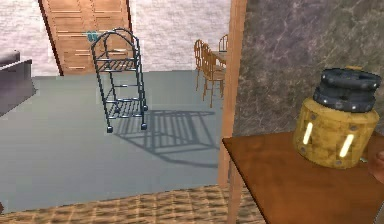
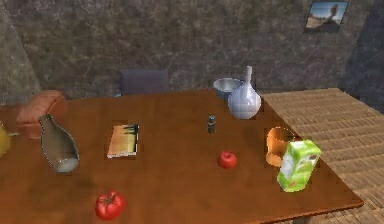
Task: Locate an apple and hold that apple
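We seem to have found the apple (image 2: 227, 159), a small red round thing on the table (image 2: 170, 175), right of its middle toward the near edge, though the red fruit (image 2: 109, 205) by the near edge may be it instead. Taking hold of it remains, and we cannot tell the gripper's state.

Dim light; wire rack (image 1: 119, 67) casts rightward shadow.

The tabletop (image 2: 180, 175) looks like smooth brown wood with a soft sheen, the wall (image 2: 150, 35) behind it like rough mottled stone. The pale vase (image 2: 245, 100) is glossy, like glazed ceramic. The shelf rack (image 1: 122, 80) is thin dark metal wire.
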